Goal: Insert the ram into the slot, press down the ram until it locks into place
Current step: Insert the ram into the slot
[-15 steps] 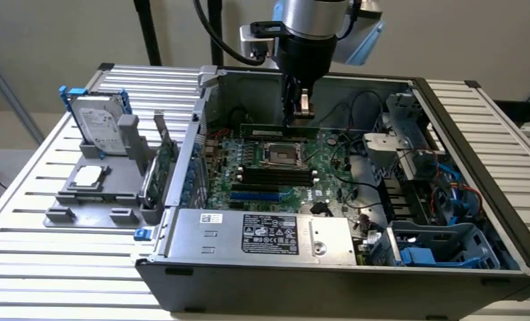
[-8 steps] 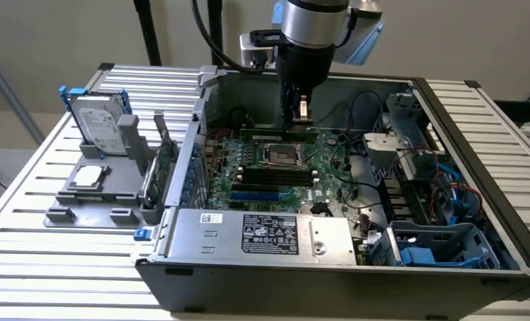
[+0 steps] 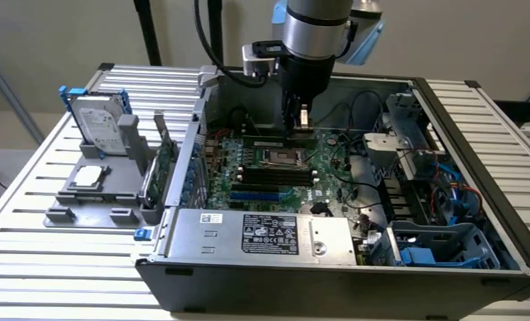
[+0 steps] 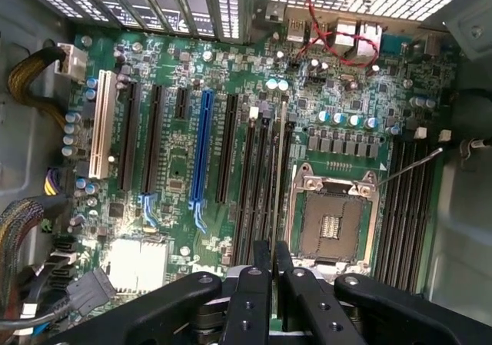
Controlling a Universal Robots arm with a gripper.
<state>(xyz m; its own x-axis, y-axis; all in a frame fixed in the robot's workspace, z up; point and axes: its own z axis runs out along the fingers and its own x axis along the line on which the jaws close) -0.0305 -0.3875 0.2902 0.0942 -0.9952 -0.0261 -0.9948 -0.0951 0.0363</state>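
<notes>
— We see the ram [image 3: 278,142] as a thin green stick with a pale label. It hangs on edge above the board near the CPU socket [image 3: 278,159].
— Can we read that label?
— No, nor the sticker on the power supply [image 3: 269,237]; the print is too small.
— And the gripper [image 4: 273,247]?
— Its fingers are almost together, pinching the ram's top edge.

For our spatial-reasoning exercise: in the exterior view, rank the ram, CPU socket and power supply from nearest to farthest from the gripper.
1. ram, directly under the gripper.
2. CPU socket, just below the ram, mid-board.
3. power supply, at the case's near edge.
</notes>
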